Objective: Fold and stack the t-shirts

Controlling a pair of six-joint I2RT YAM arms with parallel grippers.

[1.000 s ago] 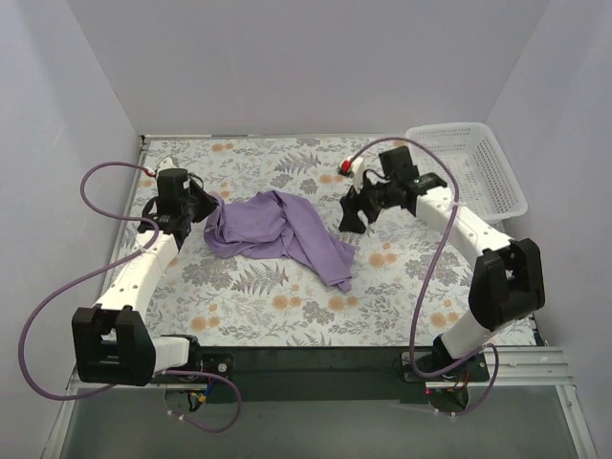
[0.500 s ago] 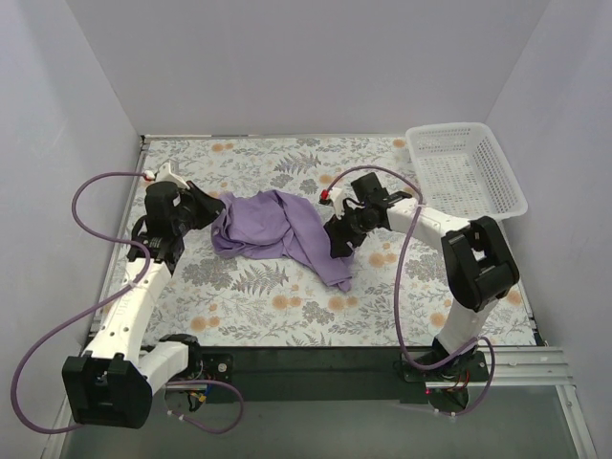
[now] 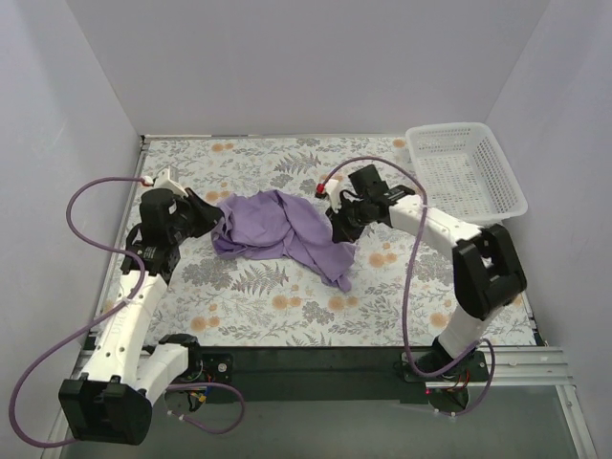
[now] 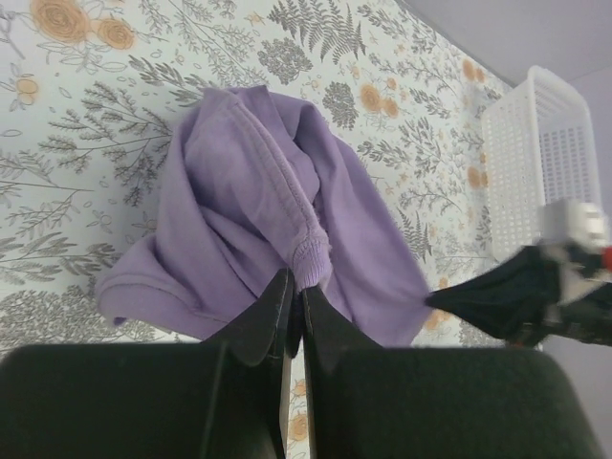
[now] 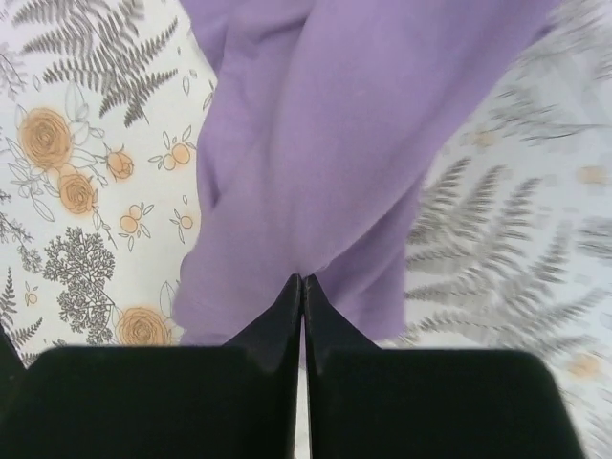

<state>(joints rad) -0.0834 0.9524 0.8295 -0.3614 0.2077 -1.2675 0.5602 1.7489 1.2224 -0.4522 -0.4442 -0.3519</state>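
Top external view: a plain lavender-purple t-shirt (image 3: 282,229) with no print lies crumpled in a loose heap on the middle of the floral-patterned bench (image 3: 268,296), one end trailing toward the near edge. At its left edge the left hand (image 3: 214,220) has its fingers pinched tight on a ribbed hem, seen clearly in the left wrist view. At the shirt's right side the right hand (image 3: 337,218) is closed on a fold of the cloth. A white mesh basket (image 3: 464,172) stands at the bench's far right corner, well apart from the shirt.
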